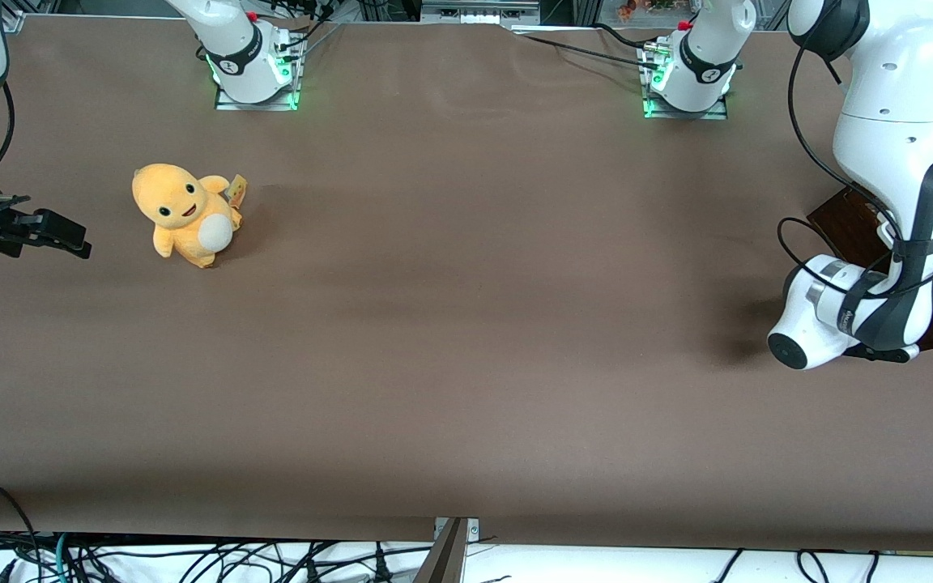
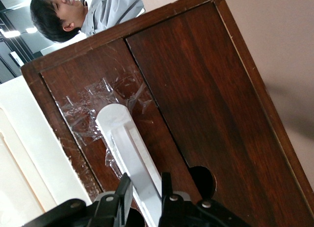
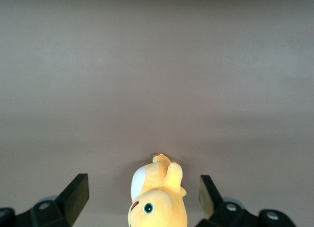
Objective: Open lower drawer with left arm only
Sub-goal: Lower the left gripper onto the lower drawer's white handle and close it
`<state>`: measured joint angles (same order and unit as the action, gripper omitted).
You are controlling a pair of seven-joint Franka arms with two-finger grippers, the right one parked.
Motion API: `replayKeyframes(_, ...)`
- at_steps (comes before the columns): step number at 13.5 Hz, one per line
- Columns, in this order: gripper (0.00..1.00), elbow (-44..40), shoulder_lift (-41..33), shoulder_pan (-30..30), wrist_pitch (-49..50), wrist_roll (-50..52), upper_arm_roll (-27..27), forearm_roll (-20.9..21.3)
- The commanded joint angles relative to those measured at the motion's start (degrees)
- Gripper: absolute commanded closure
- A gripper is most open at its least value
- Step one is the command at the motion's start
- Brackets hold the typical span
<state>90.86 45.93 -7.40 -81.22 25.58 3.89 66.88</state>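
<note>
The lower drawer point(image 2: 196, 104) has a dark brown, glossy wooden front with visible grain, a thin raised frame along its edges, and patches of clear, wrinkled tape stuck around the base of its handle. The white bar handle point(image 2: 128, 148) is a smooth, flat-sided strip with a rounded end, standing off the wood. A round dark hole point(image 2: 202, 180) sits in the drawer front just beside the handle. The cabinet stands at the working arm's end of the worktop point(image 1: 450, 324), where only a sliver of its dark front point(image 1: 847, 223) shows past the left arm point(image 1: 892, 162), a large white jointed arm with dark grey segments and a looped black cable. The end effector point(image 2: 144, 192) is at the handle, its two black fingers point(image 2: 122, 192) set on either side of the white bar and pinching it. Next to the dark front, a pale beige cabinet surface point(image 2: 29, 153) runs alongside. The worktop is a matt brown sheet. Well apart, toward the parked arm's end, a soft orange plush toy point(image 1: 187, 212) with a white belly sits upright on the worktop. Nothing lies on the worktop in front of the drawer. A person point(image 2: 83, 13) in a grey shirt shows past the cabinet's edge.
</note>
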Motion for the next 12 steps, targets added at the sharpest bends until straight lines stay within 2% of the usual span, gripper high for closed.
replayKeyframes(1, 0.93, -1.30, 1.17, 2.91, 0.88, -2.64, 0.16, 0.54)
replayKeyframes(6, 0.92, -2.27, 2.05, 6.25, 2.64, -2.55, 0.51, -0.69)
replayKeyframes(12, 0.88, -3.67, 2.32, 9.59, 2.82, -2.55, 0.51, -4.12)
